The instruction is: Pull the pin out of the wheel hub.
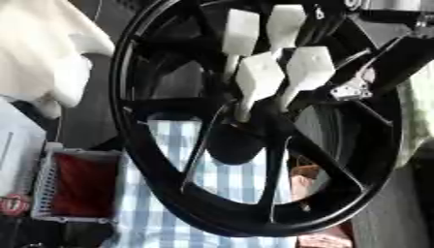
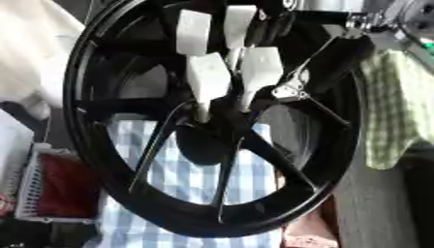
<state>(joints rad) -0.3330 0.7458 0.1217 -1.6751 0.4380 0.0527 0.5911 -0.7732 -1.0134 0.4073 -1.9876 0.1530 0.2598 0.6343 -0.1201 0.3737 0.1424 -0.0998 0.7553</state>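
Observation:
A black spoked wheel (image 1: 161, 189) lies flat and fills both views, with its dark hub (image 1: 236, 141) near the middle. Several white pins with blocky heads (image 1: 258, 75) stick out of the hub area, up and toward me; their thin stems run down to the hub. My right arm comes in from the upper right, and the right hand (image 1: 352, 87) with its silver bracket lies just right of the pin heads (image 2: 261, 65). Its fingers are lost against the black spokes. My left hand does not show.
A blue and white checked cloth (image 1: 174, 140) lies under the wheel. A white basket with red contents (image 1: 76, 186) sits at the lower left. A bulky white shape (image 1: 42, 58) fills the upper left. A green checked cloth (image 2: 394, 106) hangs on the right.

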